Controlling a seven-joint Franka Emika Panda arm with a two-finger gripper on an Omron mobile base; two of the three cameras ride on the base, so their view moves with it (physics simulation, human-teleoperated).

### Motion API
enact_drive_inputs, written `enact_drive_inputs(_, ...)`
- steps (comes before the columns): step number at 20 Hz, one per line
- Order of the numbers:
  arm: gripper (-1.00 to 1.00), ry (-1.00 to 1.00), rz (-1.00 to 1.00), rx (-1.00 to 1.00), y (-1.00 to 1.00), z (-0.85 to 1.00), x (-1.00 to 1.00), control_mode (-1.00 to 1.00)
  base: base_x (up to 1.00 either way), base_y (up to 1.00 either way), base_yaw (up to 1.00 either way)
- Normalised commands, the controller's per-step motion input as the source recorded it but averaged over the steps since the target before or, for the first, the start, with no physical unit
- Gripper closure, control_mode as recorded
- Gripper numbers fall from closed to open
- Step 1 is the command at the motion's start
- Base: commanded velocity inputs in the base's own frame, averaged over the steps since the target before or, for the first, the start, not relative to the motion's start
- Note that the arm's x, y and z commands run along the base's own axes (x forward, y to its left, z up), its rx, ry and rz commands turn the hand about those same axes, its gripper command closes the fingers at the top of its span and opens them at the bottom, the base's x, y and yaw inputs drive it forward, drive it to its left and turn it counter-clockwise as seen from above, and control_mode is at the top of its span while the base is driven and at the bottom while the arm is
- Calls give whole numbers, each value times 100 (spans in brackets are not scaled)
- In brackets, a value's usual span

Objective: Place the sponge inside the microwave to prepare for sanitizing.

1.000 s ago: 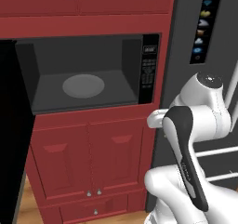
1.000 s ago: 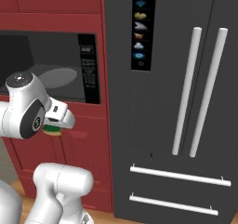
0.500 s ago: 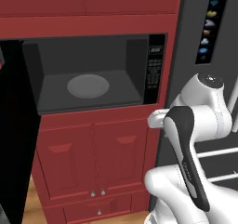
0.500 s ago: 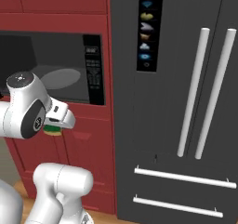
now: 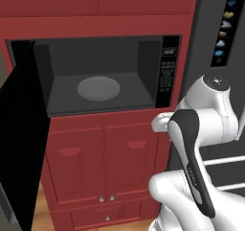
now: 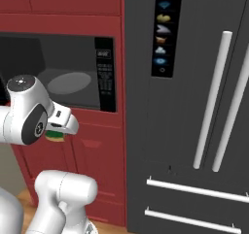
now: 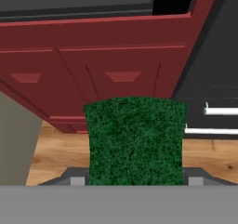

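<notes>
The microwave [image 5: 162, 76] sits in red cabinetry with its black door [image 5: 21, 144] swung wide to the left. Its grey cavity and round turntable [image 5: 98, 88] are bare. My gripper [image 7: 135, 179] is shut on the sponge [image 7: 135, 137], whose green face fills the middle of the hand view. In the right base view the sponge [image 6: 54, 136] pokes out yellow and green under the white hand, below the microwave's cavity and left of its button panel [image 6: 104, 75]. The hand hangs at the level of the cabinet top beneath the cavity.
A tall black fridge [image 6: 214, 97] with long silver handles stands right of the microwave. Red cabinet doors [image 5: 103, 163] and a drawer lie below it, over a wooden floor [image 7: 60, 153]. The open door juts out on the left.
The whole scene has slid to the right in both base views, so the base has driven. The arm keeps the same pose, with the sponge still held.
</notes>
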Motion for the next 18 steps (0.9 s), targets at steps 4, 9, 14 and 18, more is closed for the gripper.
enact_drive_inputs(4,100,0,0,0,0,0,0,100,29,4,13)
enact_drive_inputs(9,100,0,0,0,0,0,0,100,32,33,7)
enact_drive_inputs(14,100,0,0,0,0,0,0,100,31,27,4)
enact_drive_inputs(18,100,0,0,0,0,0,0,100,34,8,3)
